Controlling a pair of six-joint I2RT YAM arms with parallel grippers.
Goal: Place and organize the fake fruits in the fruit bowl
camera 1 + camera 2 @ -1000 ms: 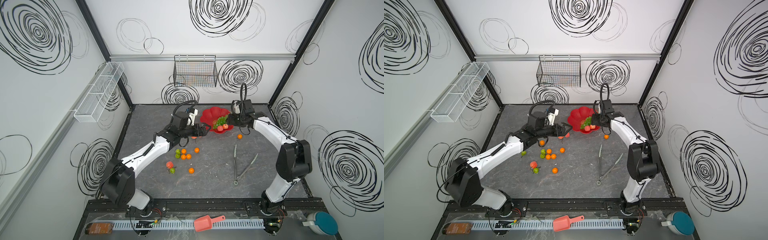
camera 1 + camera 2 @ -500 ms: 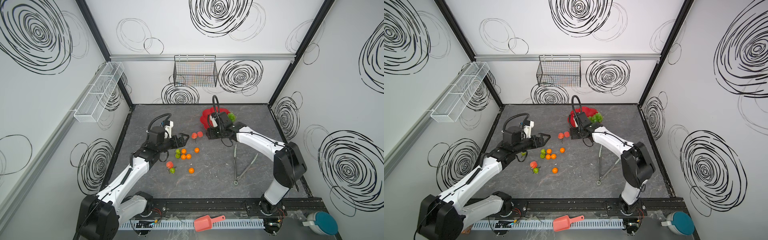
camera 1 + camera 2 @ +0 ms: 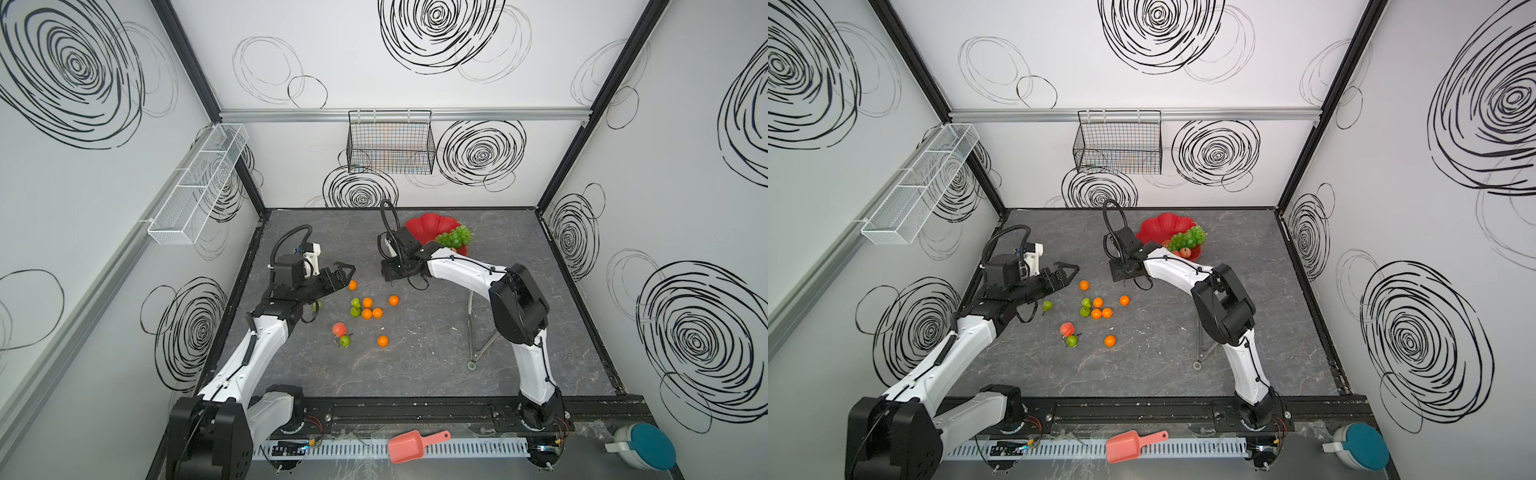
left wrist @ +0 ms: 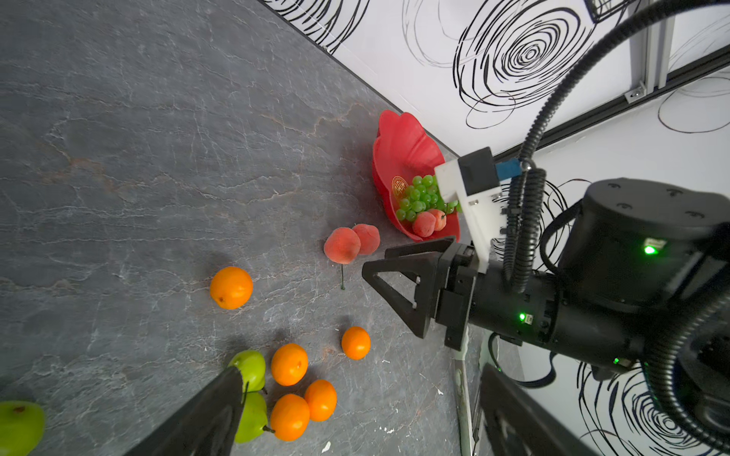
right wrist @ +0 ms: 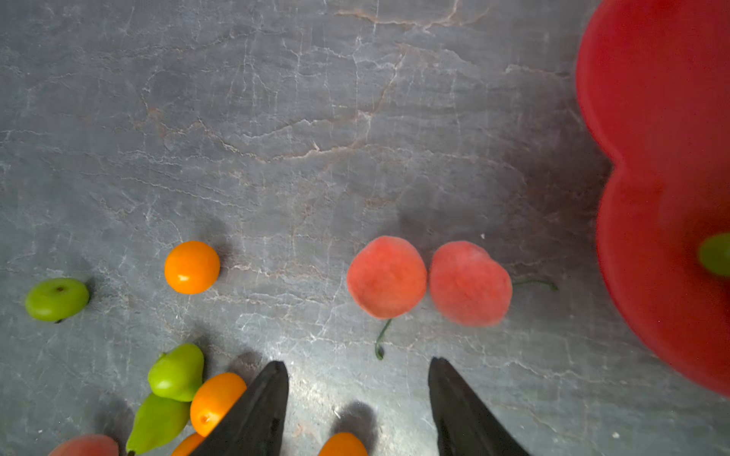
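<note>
The red flower-shaped fruit bowl (image 3: 419,224) (image 3: 1158,226) (image 4: 399,134) (image 5: 651,98) stands at the back and holds green grapes (image 3: 455,237) (image 4: 420,197) and two peaches (image 4: 428,223). Two more peaches (image 5: 386,277) (image 4: 341,244) lie on the table just left of the bowl. My right gripper (image 3: 392,272) (image 5: 357,379) hangs open low over the table right beside them, nothing between its fingers. Several oranges (image 3: 367,302) and green pears (image 3: 355,307) are scattered mid-table, with one peach (image 3: 339,329). My left gripper (image 3: 348,277) (image 4: 361,379) is open and empty above an orange (image 3: 352,285).
Metal tongs (image 3: 471,332) lie on the table under the right arm. A salmon-pink scoop (image 3: 411,445) and a teal-lidded container (image 3: 644,446) sit in front of the rail. A wire basket (image 3: 390,145) hangs on the back wall, a white mesh shelf (image 3: 199,183) on the left wall.
The left arm has drawn back from the bowl toward the left. The right gripper has swung from the bowl's right side to its left and lower. Three peaches still lie outside the bowl.
</note>
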